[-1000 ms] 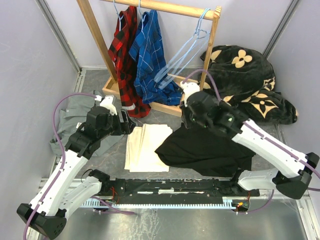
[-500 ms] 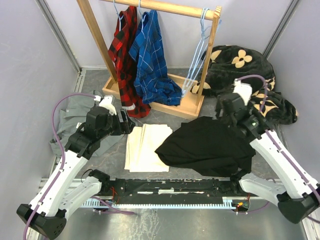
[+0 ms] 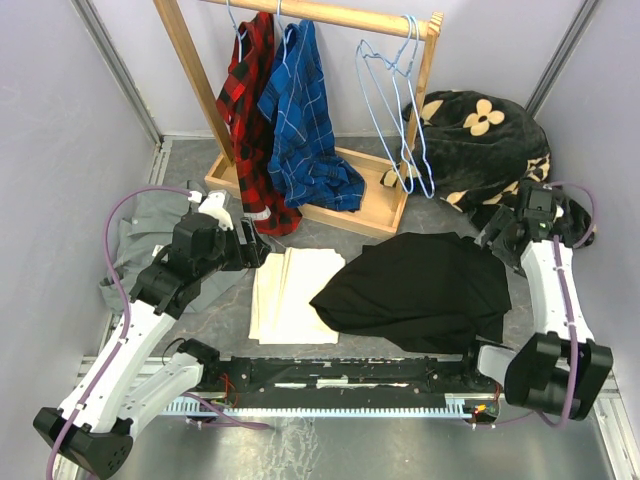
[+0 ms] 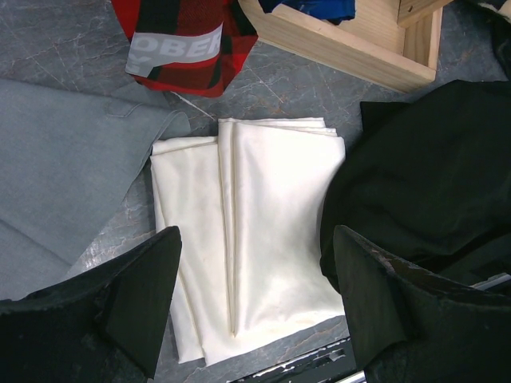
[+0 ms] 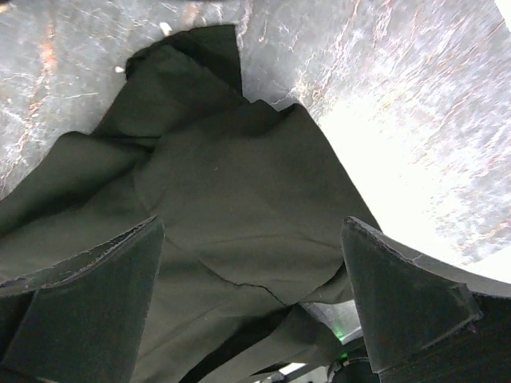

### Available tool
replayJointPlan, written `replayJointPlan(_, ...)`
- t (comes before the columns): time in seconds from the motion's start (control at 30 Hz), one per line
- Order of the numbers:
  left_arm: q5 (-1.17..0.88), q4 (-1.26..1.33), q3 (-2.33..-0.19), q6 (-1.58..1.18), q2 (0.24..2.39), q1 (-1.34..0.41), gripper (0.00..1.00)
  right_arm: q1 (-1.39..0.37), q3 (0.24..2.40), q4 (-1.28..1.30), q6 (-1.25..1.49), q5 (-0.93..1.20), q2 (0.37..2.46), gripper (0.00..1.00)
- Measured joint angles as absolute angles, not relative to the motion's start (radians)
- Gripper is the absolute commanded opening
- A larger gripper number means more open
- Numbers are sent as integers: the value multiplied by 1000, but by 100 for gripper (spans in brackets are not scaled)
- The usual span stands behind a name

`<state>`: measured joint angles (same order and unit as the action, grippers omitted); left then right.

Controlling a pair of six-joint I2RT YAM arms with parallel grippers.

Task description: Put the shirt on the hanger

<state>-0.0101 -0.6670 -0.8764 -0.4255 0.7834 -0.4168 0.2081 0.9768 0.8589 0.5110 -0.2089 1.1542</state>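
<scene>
from above, we see the shirt (image 3: 420,290) lying in a rumpled black heap on the table, right of centre, with nothing gripping it. the hanger (image 3: 398,118) hangs among others like it at the right end of the wooden rack (image 3: 190,70), well apart from the shirt. the right gripper (image 3: 498,236) hovers at the shirt's far right edge, near the flowered blanket (image 3: 480,140). the left gripper (image 3: 248,250) sits over a folded cream cloth (image 3: 290,295), beside a grey shirt (image 3: 140,235). in the left wrist view, the fingers (image 4: 144,295) stand wide apart above the cream cloth, holding nothing, with the shirt's edge to their right. in the right wrist view, the fingers (image 5: 88,295) are likewise spread and empty, the shirt directly beneath them. we judge the task barely begun, since neither item is in hand. the next move calls for fetching a hanger or finding the collar, which we cannot make out among the folds.
</scene>
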Motion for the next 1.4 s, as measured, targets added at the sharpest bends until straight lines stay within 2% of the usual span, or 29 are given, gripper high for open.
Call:
replayJointPlan(0.23, -13, -667, -876, -425, 786, -417, 83, 426, 814, 744, 534, -25, 1203, 99)
replayJointPlan(0.37, -20, -667, -876, -425, 788, -417, 83, 456, 731, 624, 556, 168, 1255, 99)
replayJointPlan(0.4, -21, -667, -876, -425, 788, -417, 83, 456, 710, 584, 567, 229, 1268, 96)
replayJointPlan(0.43, -23, -667, -876, -425, 788, -417, 83, 456, 694, 550, 577, 277, 1275, 88)
replayJointPlan(0.53, -27, -667, -876, -425, 788, -417, 83, 456, 643, 422, 621, 446, 1277, 48)
replayJointPlan(0.57, -28, -667, -876, -426, 788, -417, 83, 456, 631, 379, 638, 495, 1275, 28)
replayJointPlan(0.6, -28, -667, -876, -425, 788, -417, 83, 456, 619, 334, 659, 540, 1271, 15)
replayJointPlan(0.63, -28, -667, -876, -425, 788, -417, 83, 455, 607, 290, 680, 581, 1261, 5)
replayJointPlan(0.67, -28, -667, -876, -425, 788, -417, 83, 455, 601, 257, 707, 616, 1247, 0)
replayJointPlan(0.87, -28, -667, -876, -425, 788, -417, 83, 454, 677, 339, 706, 606, 1045, 0)
replayJointPlan(1.03, -29, -667, -876, -425, 788, -417, 83, 454, 994, 553, 631, 438, 871, 0)
replayJointPlan(1.17, -29, -667, -876, -425, 788, -417, 83, 454, 1255, 669, 591, 358, 872, 0)
replayJointPlan(1.4, -29, -667, -876, -425, 780, -417, 83, 443, 1731, 836, 524, 327, 1015, 0)
